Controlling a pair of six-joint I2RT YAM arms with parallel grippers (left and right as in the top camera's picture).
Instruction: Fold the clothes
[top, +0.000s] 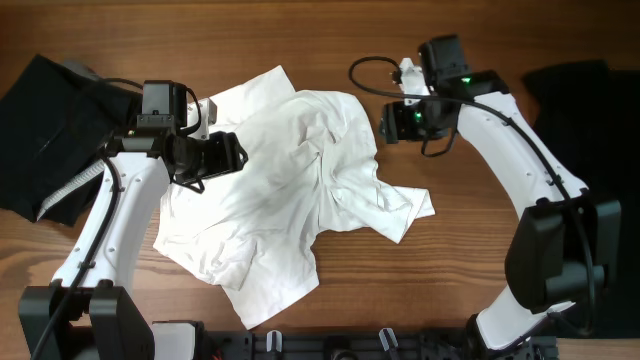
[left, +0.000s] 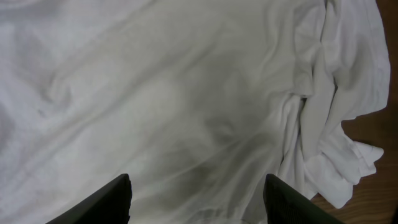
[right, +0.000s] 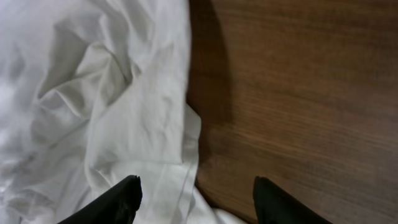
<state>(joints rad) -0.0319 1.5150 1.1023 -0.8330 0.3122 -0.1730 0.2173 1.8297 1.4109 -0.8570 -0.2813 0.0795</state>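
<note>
A large white T-shirt (top: 290, 190) lies crumpled and spread across the middle of the wooden table. My left gripper (top: 235, 155) hovers over the shirt's left part, open, with only white cloth (left: 186, 106) beneath its dark fingers (left: 102, 202). Over the shirt's upper right edge, my right gripper (top: 385, 122) stands open. In the right wrist view one fingertip (right: 121, 198) is above the shirt's hem (right: 186, 162) and the other above bare wood. Neither gripper (left: 198, 193) (right: 198, 190) holds anything.
A black garment with grey trim (top: 45, 130) lies at the far left, under the left arm. Another black garment (top: 585, 110) lies at the right edge behind the right arm. Bare wood (top: 470, 250) shows right of the shirt.
</note>
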